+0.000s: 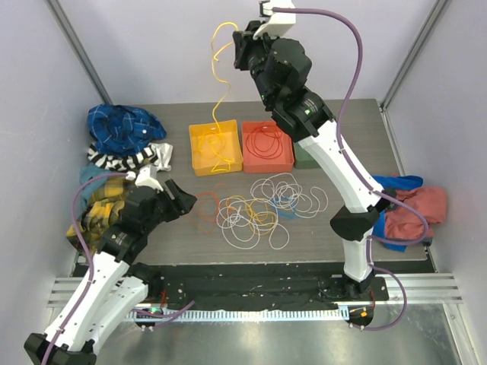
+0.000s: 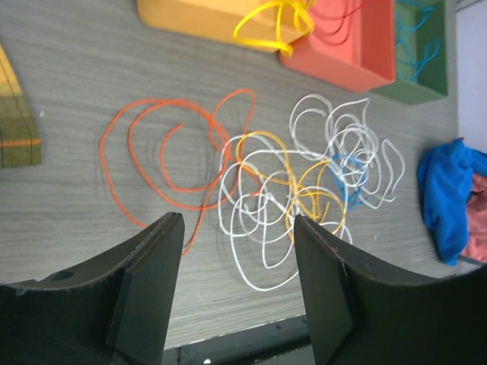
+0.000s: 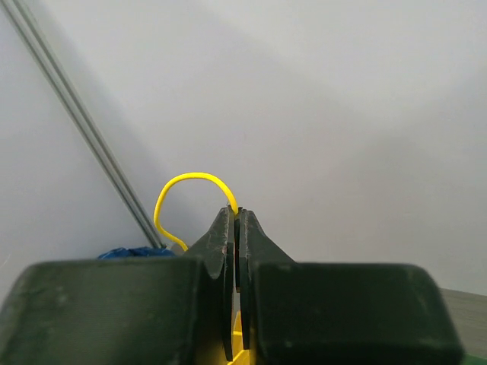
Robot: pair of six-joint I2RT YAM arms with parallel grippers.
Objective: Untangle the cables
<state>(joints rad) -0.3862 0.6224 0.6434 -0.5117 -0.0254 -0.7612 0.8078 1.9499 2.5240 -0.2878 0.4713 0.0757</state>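
Observation:
A tangle of white, yellow and blue cables (image 1: 262, 207) lies mid-table, with an orange cable (image 1: 208, 207) spread at its left. My right gripper (image 1: 239, 44) is raised high at the back, shut on a yellow cable (image 1: 222, 97) that hangs down into the yellow bin (image 1: 199, 152). In the right wrist view the yellow cable (image 3: 171, 192) loops out of the shut gripper (image 3: 237, 217). My left gripper (image 1: 187, 202) is open and empty, low at the tangle's left. In the left wrist view the gripper (image 2: 240, 281) hovers near the orange cable (image 2: 152, 163) and white loops (image 2: 262, 220).
A red bin (image 1: 268, 161) holds a red cable, and a green bin (image 1: 306, 158) stands to its right. Coloured cloths lie at the left (image 1: 122, 129) and right (image 1: 411, 209). The bins also show in the left wrist view, yellow (image 2: 190, 19), red (image 2: 350, 53) and green (image 2: 422, 80).

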